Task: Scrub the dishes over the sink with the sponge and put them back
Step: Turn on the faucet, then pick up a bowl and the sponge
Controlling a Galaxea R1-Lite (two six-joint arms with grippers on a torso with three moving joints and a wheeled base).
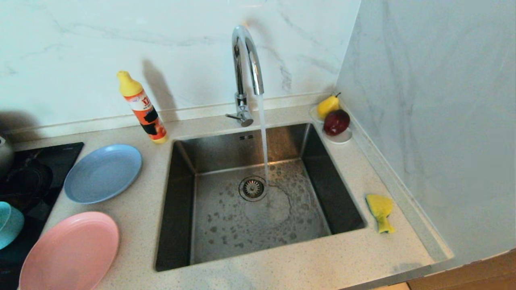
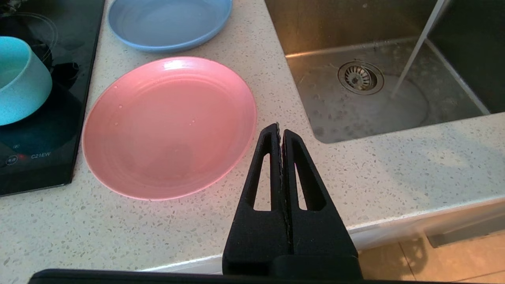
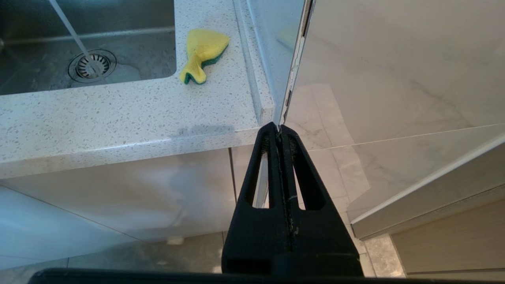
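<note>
The pink plate and the light-blue plate lie on the counter left of the sink. A teal bowl sits on the black hob. The yellow sponge with its green side lies on the counter right of the sink. Water runs from the chrome tap onto the basin floor by the drain. My left gripper is shut and empty, above the counter's front edge beside the pink plate. My right gripper is shut and empty, off the counter's front right corner.
An orange detergent bottle with a yellow cap stands behind the blue plate. A white saucer with a pear and a red apple sits in the back right corner. The black hob carries a pot at the far left. A marble wall closes the right side.
</note>
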